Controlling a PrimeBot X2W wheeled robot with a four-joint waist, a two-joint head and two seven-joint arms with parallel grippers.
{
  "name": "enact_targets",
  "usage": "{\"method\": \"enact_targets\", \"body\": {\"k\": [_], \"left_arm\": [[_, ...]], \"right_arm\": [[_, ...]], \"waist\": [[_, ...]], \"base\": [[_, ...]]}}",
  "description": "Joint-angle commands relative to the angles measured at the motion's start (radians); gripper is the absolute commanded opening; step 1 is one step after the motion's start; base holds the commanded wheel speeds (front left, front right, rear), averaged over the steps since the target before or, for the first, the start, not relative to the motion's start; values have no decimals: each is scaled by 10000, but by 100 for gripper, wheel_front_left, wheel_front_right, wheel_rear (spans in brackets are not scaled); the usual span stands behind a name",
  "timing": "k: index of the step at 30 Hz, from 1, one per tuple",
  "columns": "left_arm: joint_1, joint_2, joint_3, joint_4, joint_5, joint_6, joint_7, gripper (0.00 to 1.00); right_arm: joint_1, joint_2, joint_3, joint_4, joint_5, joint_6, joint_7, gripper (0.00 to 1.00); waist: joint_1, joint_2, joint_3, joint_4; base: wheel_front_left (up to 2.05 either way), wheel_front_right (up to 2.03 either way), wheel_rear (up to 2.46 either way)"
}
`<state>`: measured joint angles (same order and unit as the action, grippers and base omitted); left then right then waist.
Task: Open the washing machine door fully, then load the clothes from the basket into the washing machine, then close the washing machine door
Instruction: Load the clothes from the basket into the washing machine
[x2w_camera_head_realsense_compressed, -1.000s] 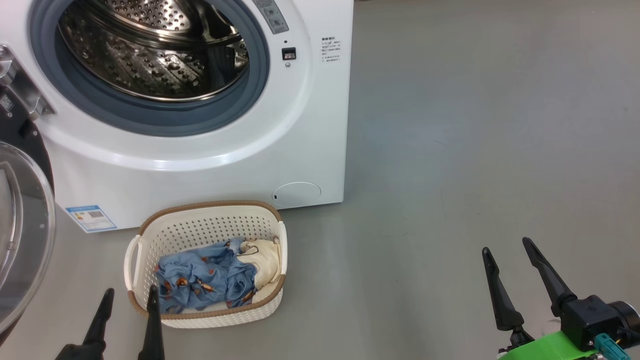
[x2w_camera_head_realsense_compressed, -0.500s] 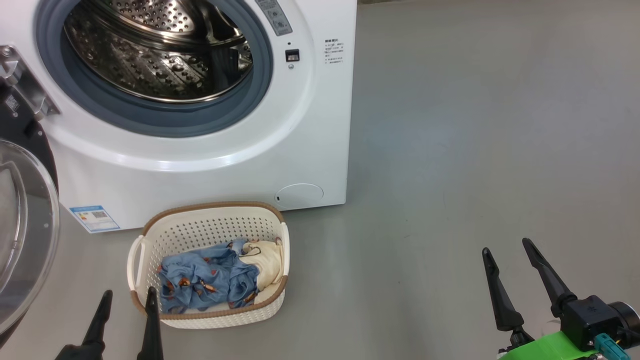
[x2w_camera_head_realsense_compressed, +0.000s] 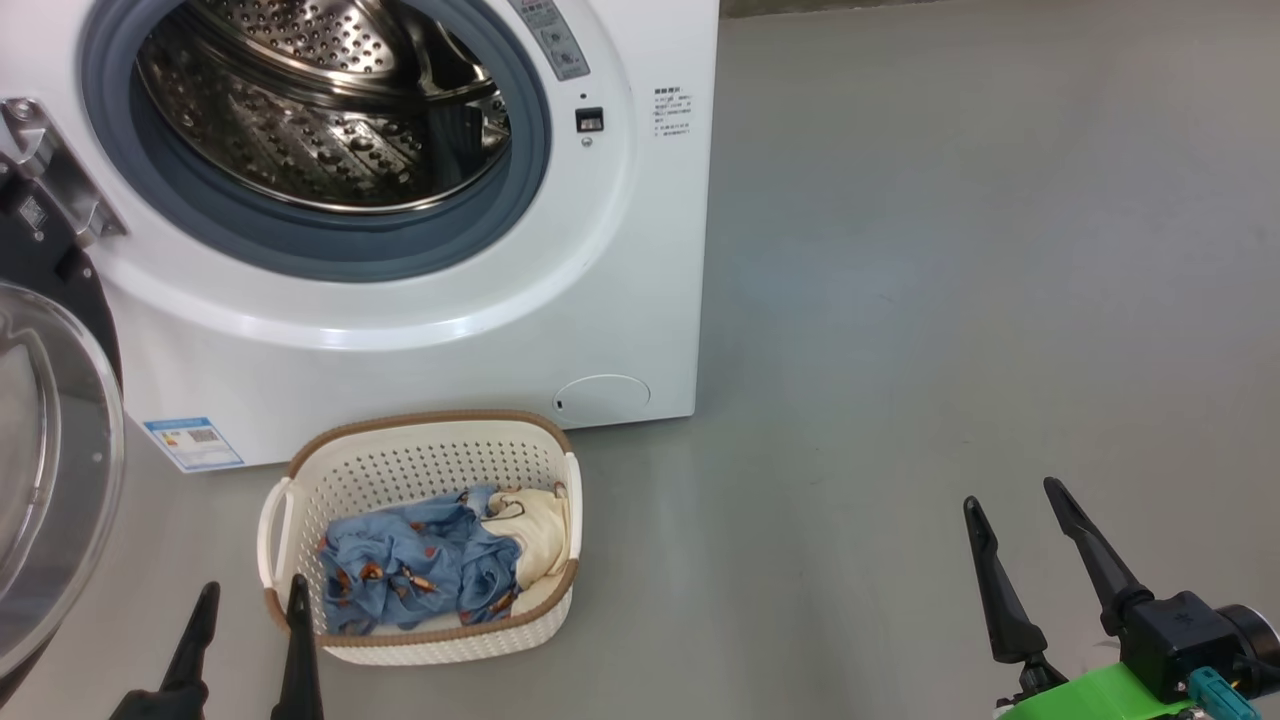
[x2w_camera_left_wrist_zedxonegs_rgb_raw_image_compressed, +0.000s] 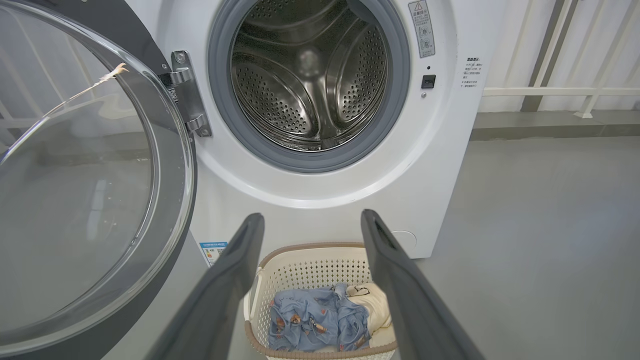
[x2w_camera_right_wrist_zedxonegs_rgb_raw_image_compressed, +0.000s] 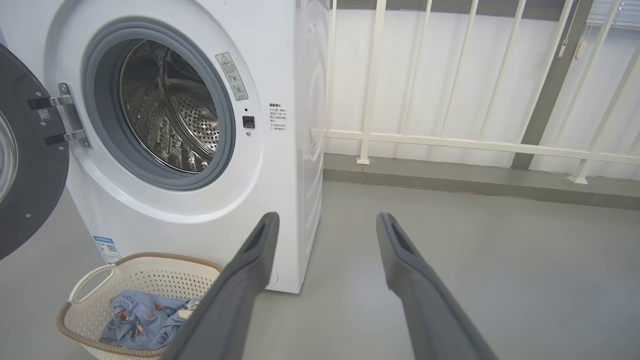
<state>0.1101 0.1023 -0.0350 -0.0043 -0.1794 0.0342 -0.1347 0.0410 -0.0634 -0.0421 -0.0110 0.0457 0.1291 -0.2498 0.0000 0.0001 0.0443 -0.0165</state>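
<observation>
Just ahead of my left jaws: clothes (x2w_camera_head_realsense_compressed: 415, 580) in the basket (x2w_camera_head_realsense_compressed: 420, 460), look soft and light. Both jaws gaping, empty; I'd pinch the bunched blue middle.

I can read no words, just a warning triangle (x2w_camera_left_wrist_zedxonegs_rgb_raw_image_compressed: 418, 6) on the washing machine (x2w_camera_left_wrist_zedxonegs_rgb_raw_image_compressed: 450, 150) label (x2w_camera_left_wrist_zedxonegs_rgb_raw_image_compressed: 423, 30) beyond my left gripper (x2w_camera_left_wrist_zedxonegs_rgb_raw_image_compressed: 311, 216).
</observation>
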Motion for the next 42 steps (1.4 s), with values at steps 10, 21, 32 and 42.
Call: {"method": "enact_targets", "body": {"k": [10, 21, 32, 42], "left_arm": [[-465, 225, 241, -222, -22, 158, -123, 100], [-561, 292, 128, -129, -96, 102, -267, 100], [-568, 362, 65, -102, -141, 157, -322, 100], [-635, 401, -47, 31, -130, 233, -320, 100]], "right_arm": [[-189, -42, 266, -247, 10, 16, -120, 100], [-266, -72, 297, -176, 60, 16, -120, 100], [-266, -58, 327, -122, 64, 16, -120, 100], [-307, -79, 352, -121, 86, 16, -120, 100]], "waist": [[0, -1, 54, 64], [0, -1, 63, 122], [0, -1, 39, 141], [0, -1, 128, 197]], "base": [[154, -160, 6], [160, -160, 0], [32, -32, 0], [0, 0, 0]]}}
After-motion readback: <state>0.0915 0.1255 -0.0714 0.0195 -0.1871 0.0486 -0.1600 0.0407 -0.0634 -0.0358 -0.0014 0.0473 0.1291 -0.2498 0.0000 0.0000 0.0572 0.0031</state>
